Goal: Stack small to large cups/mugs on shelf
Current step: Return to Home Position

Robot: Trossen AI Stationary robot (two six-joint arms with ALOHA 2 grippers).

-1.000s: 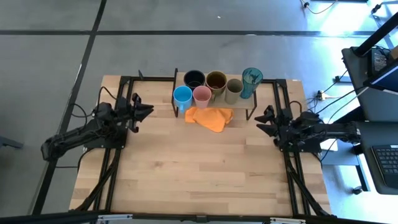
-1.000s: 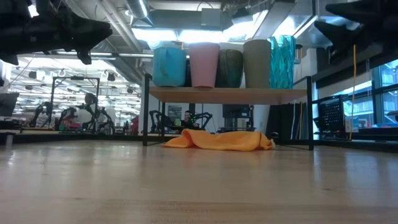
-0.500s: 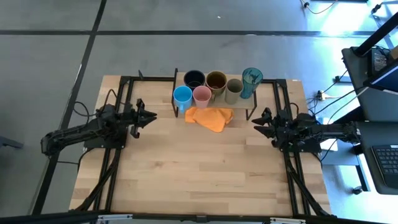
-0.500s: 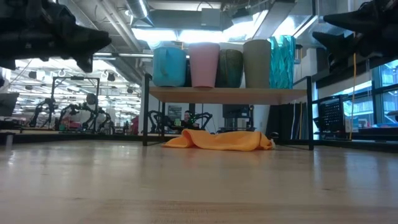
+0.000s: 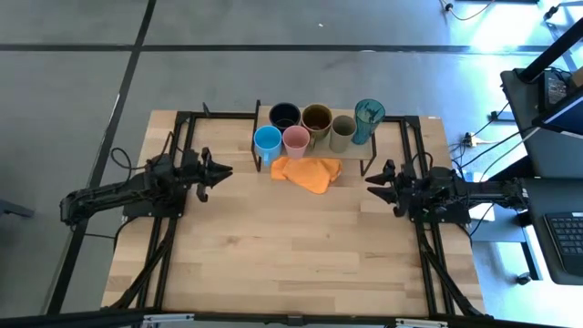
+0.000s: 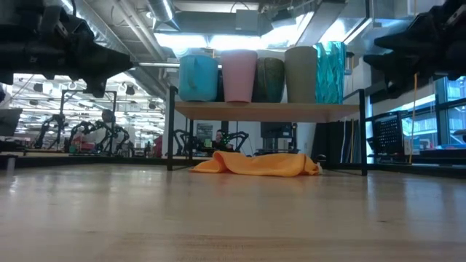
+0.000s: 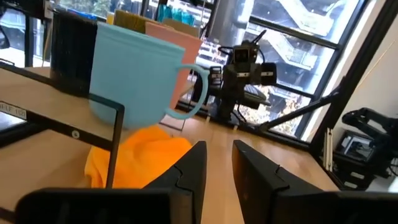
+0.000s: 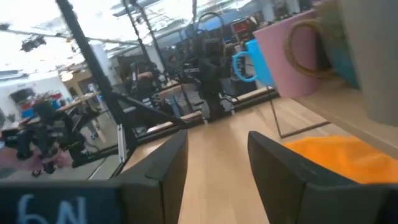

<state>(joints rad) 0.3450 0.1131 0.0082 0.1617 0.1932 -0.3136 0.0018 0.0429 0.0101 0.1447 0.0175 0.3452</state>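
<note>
Six cups (image 5: 317,118) stand on the shelf (image 6: 266,110) above a cloth (image 5: 308,173); the left gripper (image 5: 221,170) hovers empty, fingers barely parted, the right gripper (image 5: 372,179) empty, fingers partly open.

Six cups (image 5: 317,118) in two rows on shelf (image 6: 266,110); cloth (image 5: 308,173) beneath

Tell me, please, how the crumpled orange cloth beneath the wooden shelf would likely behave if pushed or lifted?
The crumpled orange cloth lies in soft folds, so it would probably hang limp when lifted. Pushed, it would likely bunch up rather than slide. It lies partly under the low light-wood shelf, so lifting it straight up might catch the board.
</note>
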